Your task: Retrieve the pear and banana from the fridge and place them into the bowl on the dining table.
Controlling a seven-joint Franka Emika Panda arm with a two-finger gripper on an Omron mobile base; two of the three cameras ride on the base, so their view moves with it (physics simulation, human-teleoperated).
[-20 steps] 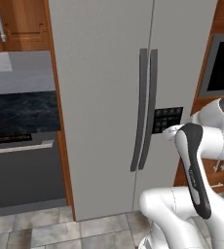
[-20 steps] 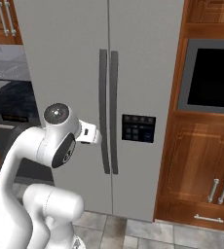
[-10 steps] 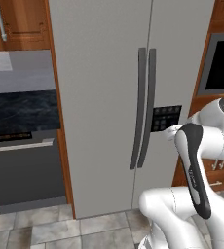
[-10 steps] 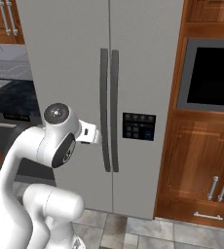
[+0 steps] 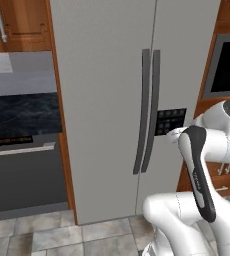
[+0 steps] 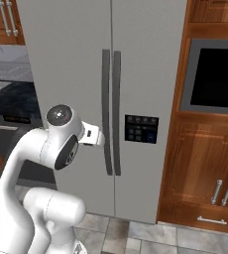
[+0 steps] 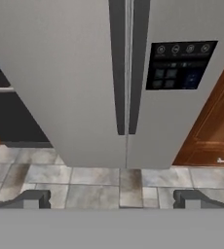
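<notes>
Arm moved slightly since earlier; still before the closed fridge (image 5: 107, 100). Claw (image 7: 111, 197) spread wide, empty. Step: door opening; next, reach for a handle (image 7: 117, 68).

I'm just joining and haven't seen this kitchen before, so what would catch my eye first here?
The tall light grey fridge stands shut in the middle, its two long dark handles side by side and a dark control panel on the right door. The white arm is raised before it, and a black built-in oven sits in the wooden cabinets to the right.
</notes>
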